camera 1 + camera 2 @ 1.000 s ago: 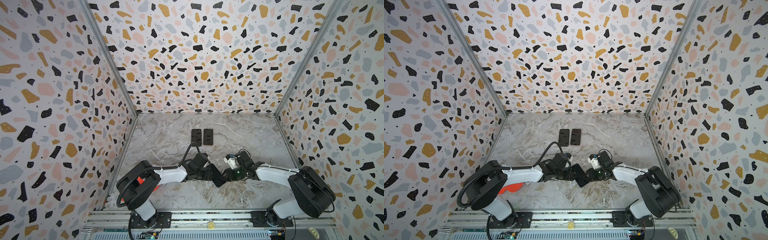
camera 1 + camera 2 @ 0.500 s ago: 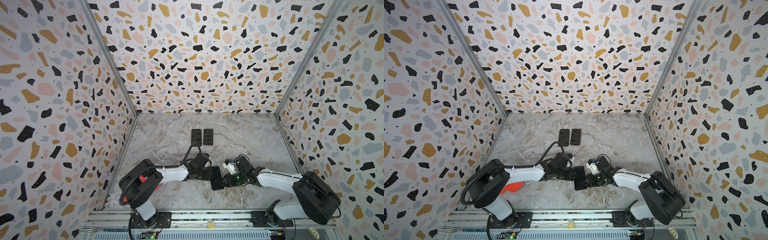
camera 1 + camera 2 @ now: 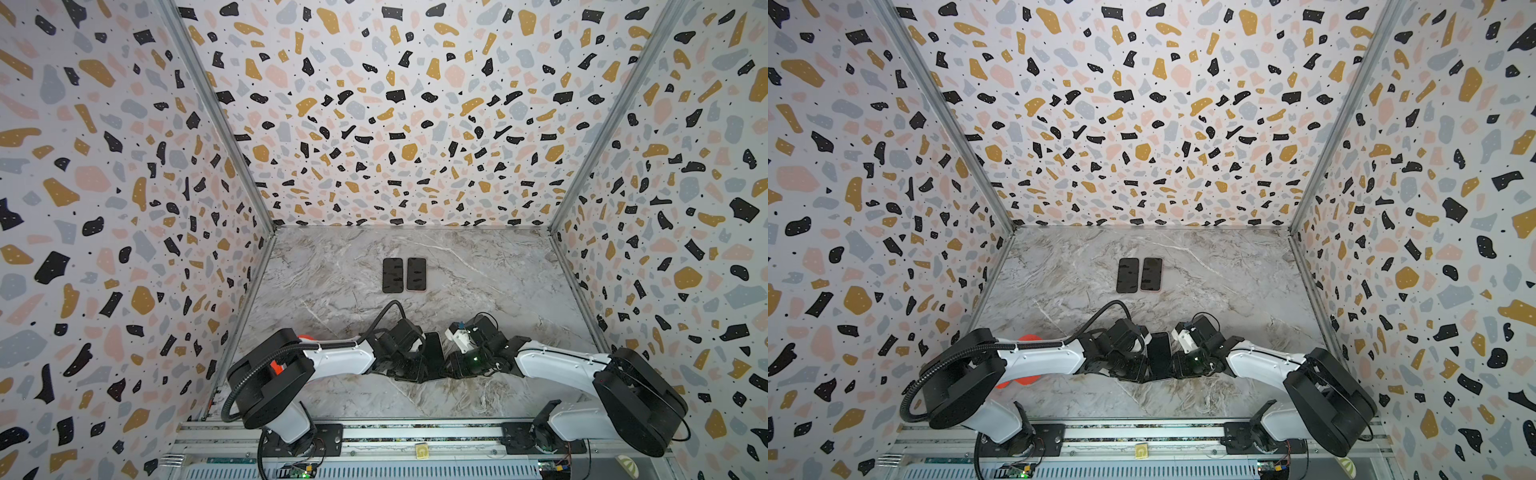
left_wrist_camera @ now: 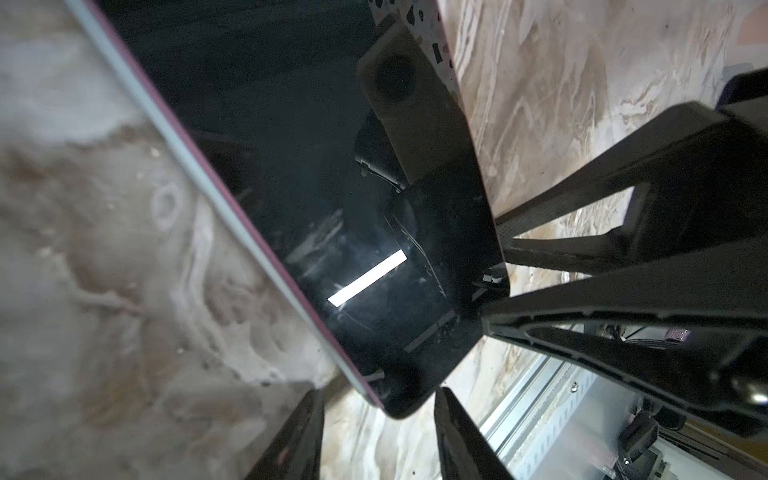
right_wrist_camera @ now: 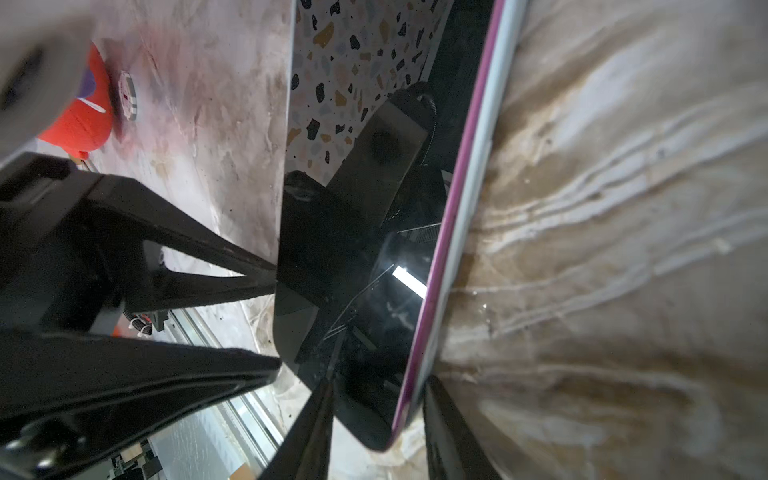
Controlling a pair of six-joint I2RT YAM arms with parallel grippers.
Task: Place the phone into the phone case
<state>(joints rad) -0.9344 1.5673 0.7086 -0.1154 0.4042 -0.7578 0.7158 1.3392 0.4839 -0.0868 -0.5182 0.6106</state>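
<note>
there, phone [image 3: 432, 353] lengthwise front-to-back

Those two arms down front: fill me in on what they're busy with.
Both arms meet at the near edge of the table, gripping one dark phone with a pink-edged case between them. The left hand and the right hand each pinch the same end of it. Two more dark phones lie side by side farther back, untouched. Whether the phone is fully seated is unclear.
</note>
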